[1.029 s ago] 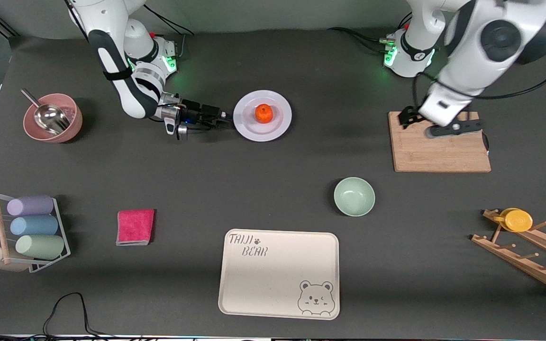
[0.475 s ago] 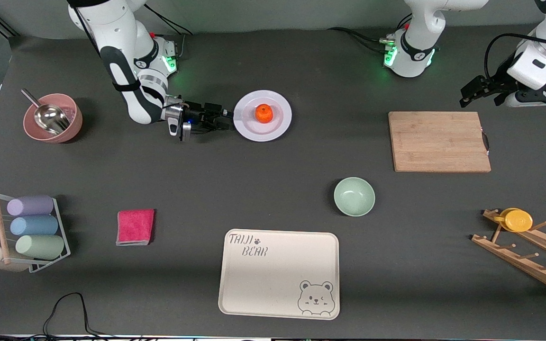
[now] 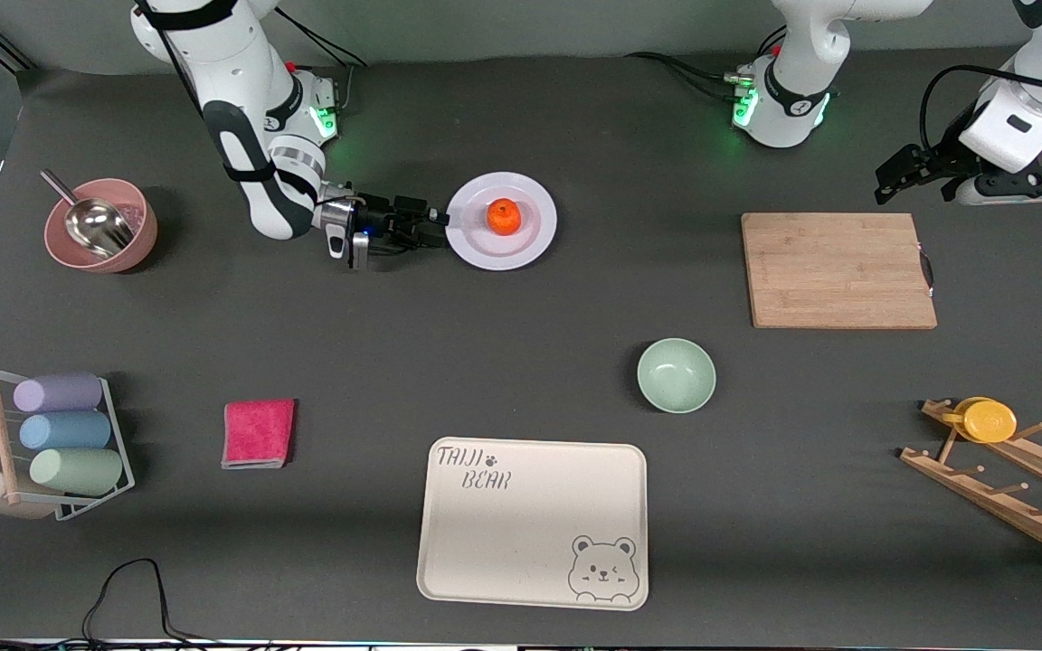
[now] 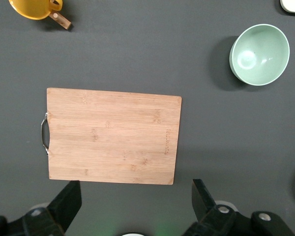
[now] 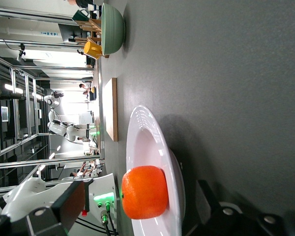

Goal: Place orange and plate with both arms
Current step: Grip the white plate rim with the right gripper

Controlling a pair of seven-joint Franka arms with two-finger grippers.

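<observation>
— what's cut off from where you stand?

— the pink bowl (image 3: 100, 224) hides little of its metal scoop (image 3: 91, 221). the right gripper (image 3: 431, 226) lies low at the rim of the plate (image 3: 530, 242), jaws wide, gripping nothing.

— and the orange (image 3: 504, 216)?

— sitting on that plate, mid-counter, toward the arm bases. nearer the camera stand a green bowl (image 3: 676, 375) and a bear tray (image 3: 532, 522).

— the other arm?

— the left gripper (image 3: 914, 172) waits in the air by the cutting board (image 3: 838, 270), jaws wide and empty.
</observation>
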